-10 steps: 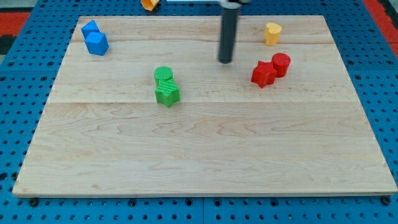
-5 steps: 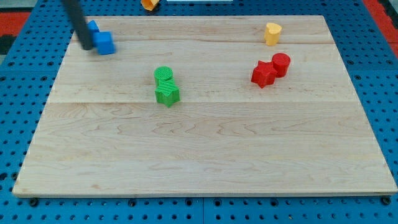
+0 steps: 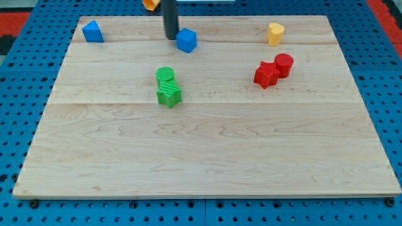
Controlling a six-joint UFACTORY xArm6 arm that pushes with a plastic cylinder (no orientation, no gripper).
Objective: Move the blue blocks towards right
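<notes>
Pale wooden board on blue pegboard table, seen from above and slightly in front.

Straight dark rod down near the view's top, my tip resting on the board just beside the blue cube-shaped plastic block, at its 9 o'clock. Touching or a hair apart: cannot tell. No jaws on this rod, nothing clamped or carried; plain pushing end only.

Blue cube sitting near the top edge, a little toward the view's left of the board's middle. Second blue block, small with a peaked top, well apart at the cube's 9 o'clock, in the board's top-left corner.

Green ribbed cylinder block at roughly 7 o'clock from the cube, with green star-like block touching it at its 6 o'clock.

Red star-like block and red cylinder block touching, cylinder at about 2 o'clock of its neighbour; pair at 4 o'clock from the blue cube, well apart.

Yellow block, rounded shape, at 3 o'clock from the blue cube, near the top-right.

Orange block off the board at the view's top edge, partly cut off; shape unclear.
</notes>
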